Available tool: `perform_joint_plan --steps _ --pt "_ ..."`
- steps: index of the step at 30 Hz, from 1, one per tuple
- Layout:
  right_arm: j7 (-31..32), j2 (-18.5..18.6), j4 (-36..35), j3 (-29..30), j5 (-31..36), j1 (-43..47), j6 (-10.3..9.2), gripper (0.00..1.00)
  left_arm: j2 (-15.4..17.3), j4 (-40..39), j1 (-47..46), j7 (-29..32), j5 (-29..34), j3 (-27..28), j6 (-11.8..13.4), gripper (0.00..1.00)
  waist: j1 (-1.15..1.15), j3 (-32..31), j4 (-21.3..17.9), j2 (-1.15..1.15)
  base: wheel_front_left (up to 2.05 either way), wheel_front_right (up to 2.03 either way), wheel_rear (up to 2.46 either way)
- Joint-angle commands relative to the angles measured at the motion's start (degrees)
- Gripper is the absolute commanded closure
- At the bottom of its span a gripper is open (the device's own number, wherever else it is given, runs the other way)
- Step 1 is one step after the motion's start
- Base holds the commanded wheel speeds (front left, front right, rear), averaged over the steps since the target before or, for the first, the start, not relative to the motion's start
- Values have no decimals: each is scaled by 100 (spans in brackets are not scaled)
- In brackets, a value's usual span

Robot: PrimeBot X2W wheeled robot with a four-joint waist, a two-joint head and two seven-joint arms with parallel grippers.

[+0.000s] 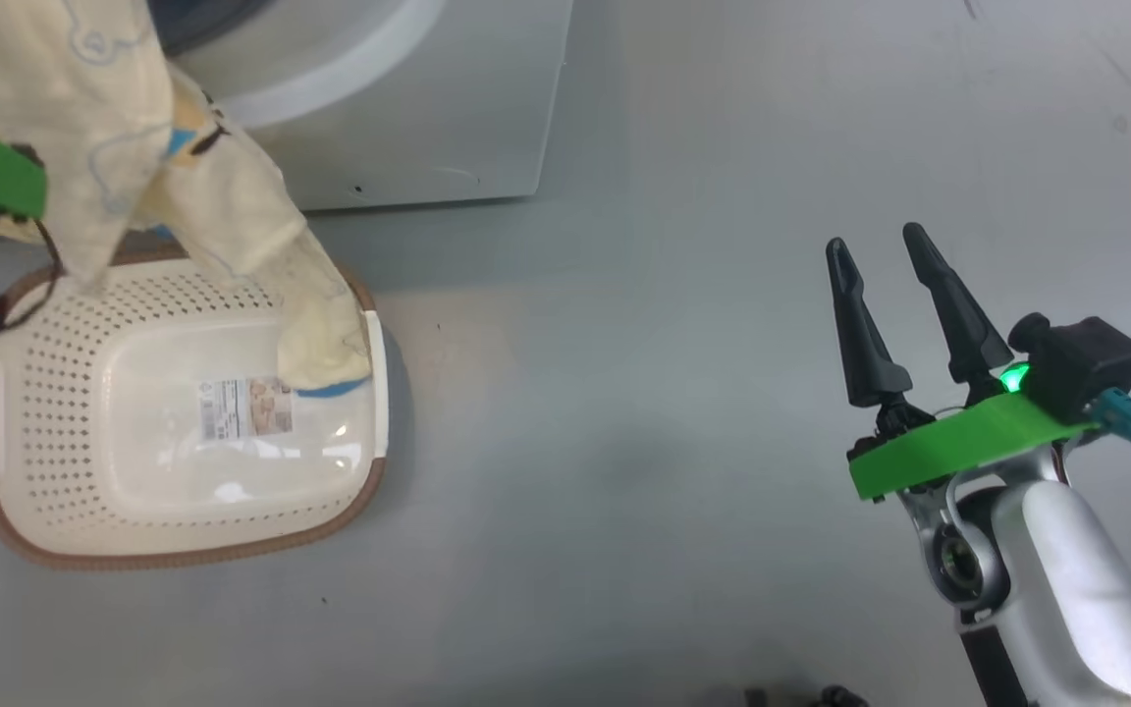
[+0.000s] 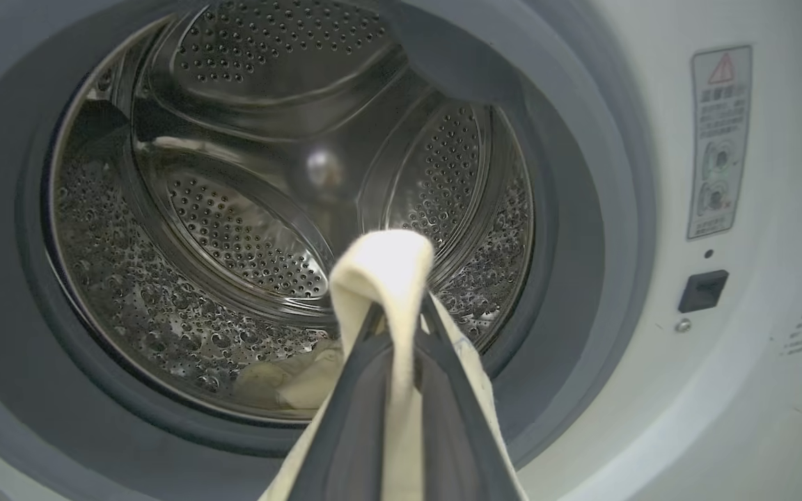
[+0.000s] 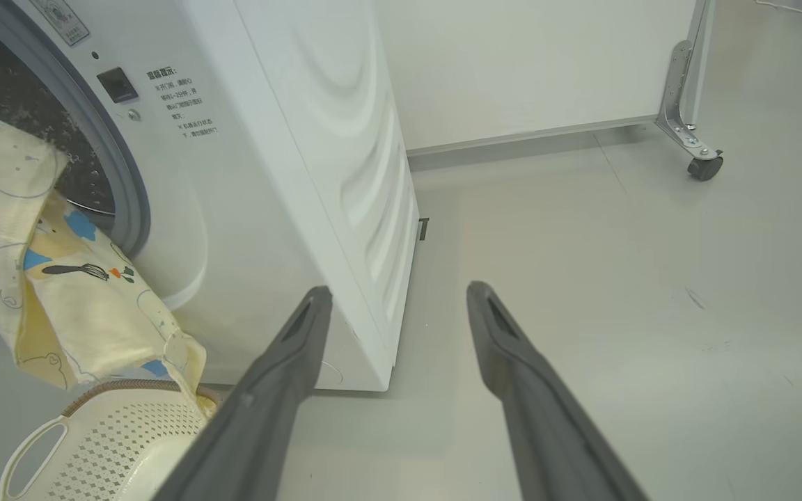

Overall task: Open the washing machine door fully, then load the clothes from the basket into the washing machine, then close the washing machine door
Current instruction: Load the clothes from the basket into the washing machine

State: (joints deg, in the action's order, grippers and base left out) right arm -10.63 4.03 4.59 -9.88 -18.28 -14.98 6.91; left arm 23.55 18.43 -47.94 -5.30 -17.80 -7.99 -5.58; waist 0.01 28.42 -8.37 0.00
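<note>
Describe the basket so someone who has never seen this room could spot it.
Find the big white washer on the grey floor; the basket sits right in front of it. It is the only cream tub with holed sides, a brown rim, white handles and a label on its bottom, with yellow clothes dangling over it.

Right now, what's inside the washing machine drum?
A bit of pale cream fabric lies at the bottom front of the drum. The left gripper, shut on the clothes, hides the drum floor behind it.
</note>
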Motion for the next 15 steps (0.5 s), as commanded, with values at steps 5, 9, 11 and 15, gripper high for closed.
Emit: perform_joint_plan --steps 5,9,11,15 --pt "-161 11 -88 -187 -106 -278 58 0 721 126 -1250 212 187 -73 -115 100 -1 725 -313 0 0 0 0" --pt "-268 -29 8 -308 -217 -464 58 0 969 530 -2251 384 270 -360 -167 100 -1 1129 -444 0 0 0 0" --pt "-316 -51 92 -427 -268 -546 58 0 1078 798 -2742 458 243 -436 -177 100 -1 1299 -528 0 0 0 0" --pt "-393 -85 267 -642 -382 -720 58 0 1300 1254 -3707 349 346 -560 -185 100 -1 1574 -699 0 0 0 0"
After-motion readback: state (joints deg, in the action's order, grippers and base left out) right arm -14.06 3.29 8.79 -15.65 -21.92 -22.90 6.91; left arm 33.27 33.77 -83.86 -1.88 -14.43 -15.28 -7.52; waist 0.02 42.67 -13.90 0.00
